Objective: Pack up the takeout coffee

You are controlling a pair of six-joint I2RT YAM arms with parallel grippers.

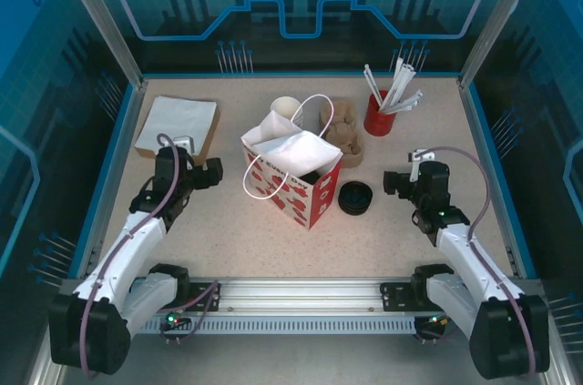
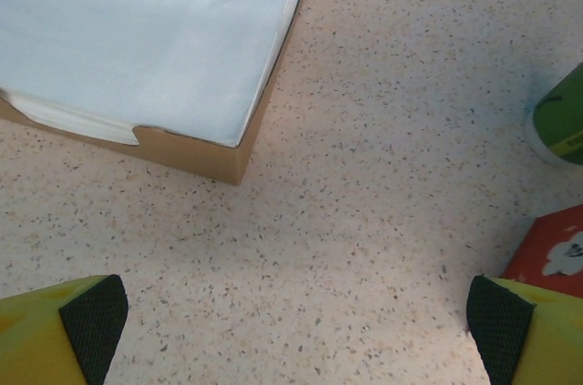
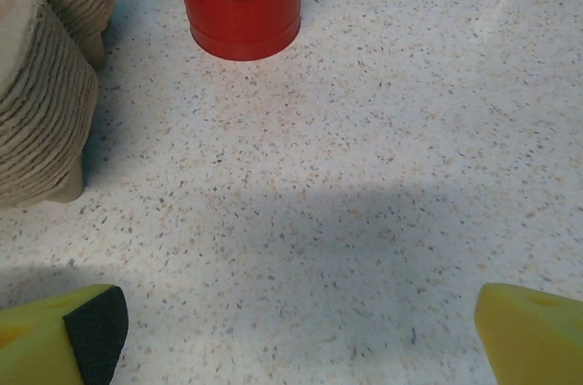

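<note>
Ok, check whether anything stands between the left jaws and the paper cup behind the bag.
Nothing visible does. In the left wrist view bare table runs from the left gripper, jaws open, to the lidless paper cup at the right edge. Only the red paper bag pokes a corner in beside that path.

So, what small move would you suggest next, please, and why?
Probably ease the left gripper toward the cream-and-green paper cup behind the red-and-white paper bag: it and the right gripper are open and empty, and the cup stands nearer the left one.
</note>
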